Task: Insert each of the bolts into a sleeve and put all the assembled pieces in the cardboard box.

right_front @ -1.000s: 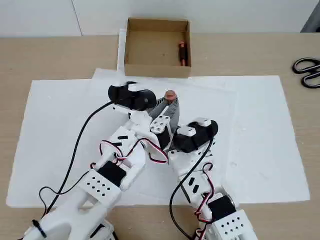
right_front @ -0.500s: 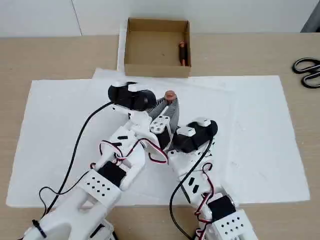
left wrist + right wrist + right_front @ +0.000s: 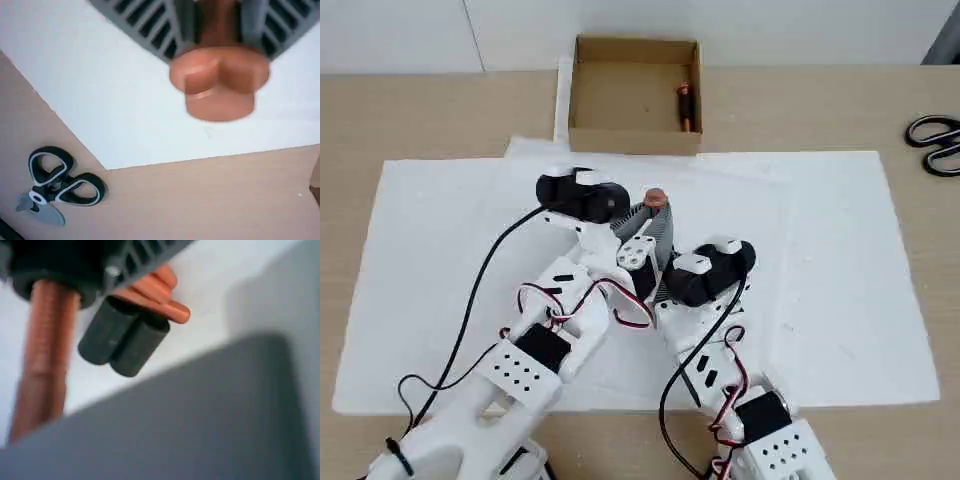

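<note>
The two arms meet over the white sheet (image 3: 840, 260) that covers the middle of the worktop (image 3: 440, 110), a little short of the cardboard box (image 3: 582, 90) standing at the far edge.

The left gripper (image 3: 650, 208) is pinching a copper bolt (image 3: 656, 197) by its shank. The flanged head is left free beyond the fingertips and points toward the box. In the left wrist view, the two ribbed fingers (image 3: 145, 25) close on the shank just behind the head. This grip probably keeps the bolt's axis fixed, so that a sleeve can be run onto the other end.

The right gripper (image 3: 665, 238) sits close against the left one, on its near side. Its wrist view shows a dark sleeve (image 3: 125, 342) just beside a threaded copper shank (image 3: 45, 355). Whether the right pincer is spread or pressed together cannot be told.

Judged step: bolt and sleeve are being aligned in mid-air, where neither part can roll away.

One assembled piece (image 3: 685, 105) already lies along the right wall of the box, so the task is partly done. Scissors (image 3: 935, 142) lie at the right edge of the worktop, well apart from the work.
</note>
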